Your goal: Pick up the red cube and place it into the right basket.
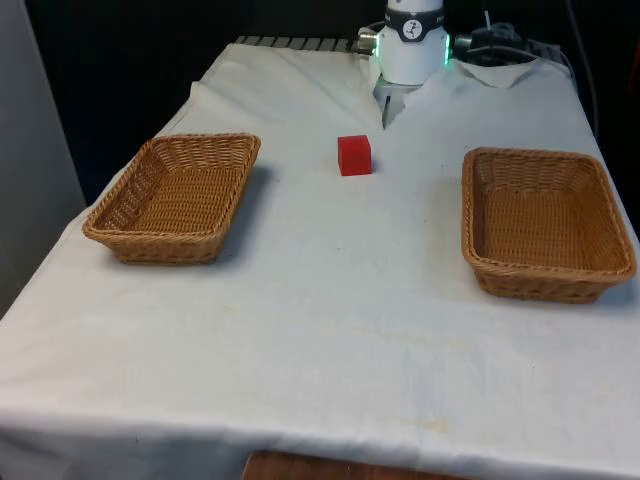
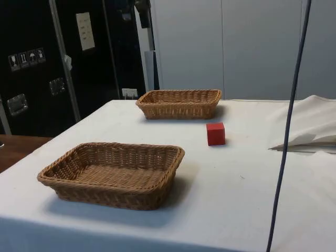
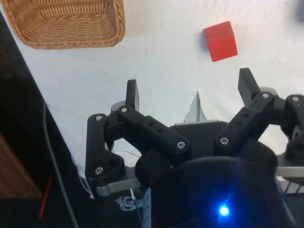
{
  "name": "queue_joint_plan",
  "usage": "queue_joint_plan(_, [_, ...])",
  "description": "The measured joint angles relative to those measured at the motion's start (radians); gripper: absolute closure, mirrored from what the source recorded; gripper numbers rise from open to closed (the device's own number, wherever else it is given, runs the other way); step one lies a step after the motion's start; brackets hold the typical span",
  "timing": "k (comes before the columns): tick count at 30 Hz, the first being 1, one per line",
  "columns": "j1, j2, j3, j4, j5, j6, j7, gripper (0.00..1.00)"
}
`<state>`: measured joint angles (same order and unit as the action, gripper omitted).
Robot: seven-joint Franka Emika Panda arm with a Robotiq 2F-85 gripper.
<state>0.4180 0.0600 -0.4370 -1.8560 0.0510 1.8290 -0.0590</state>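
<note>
So the job right now is the reach: the black two-finger gripper (image 3: 190, 92) hangs high above the white cloth-covered table (image 1: 330, 330), fingers spread wide and nothing between them, and the small red cube (image 1: 354, 155) isn't grabbed yet.

Going near to far in the front view: bare cloth closest, then the two shallow rectangular woven wicker baskets, one at about 9 o'clock of the table's middle (image 1: 175, 195) and one at about 3 o'clock (image 1: 545, 222), both empty. The cube sits past them at roughly 12 o'clock, well apart from either and close to the robot's base.

To do this step well I'd centre over the cube, turn the wrist so the fingers face two flat sides rather than corners (the cube (image 3: 221, 41) looks a bit rotated against the finger line from the wrist), and come straight down so a finger doesn't nudge it. It's a rigid block, so a firm squeeze should hold. Which basket counts as "right" depends on whose side you mean, so I'd settle that before lifting.

View differences: the wrist view gives the open fingers and the cube's rotation, plus one basket corner (image 3: 66, 23). The side view shows the cube (image 2: 215, 133) sitting flat with its shadow tight under it, nearer the far basket (image 2: 179, 103) than the near one (image 2: 113, 174), I think, though the angle makes that hard to judge.
</note>
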Motion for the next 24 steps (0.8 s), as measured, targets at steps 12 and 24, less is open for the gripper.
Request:
queue_joint_plan(12, [-0.005,-0.057,0.0,-0.086,-0.032,0.02,-0.016,0.0])
queue_joint_plan(24, [-0.008,-0.128,0.0,-0.222,-0.049,0.129,-0.034,0.0])
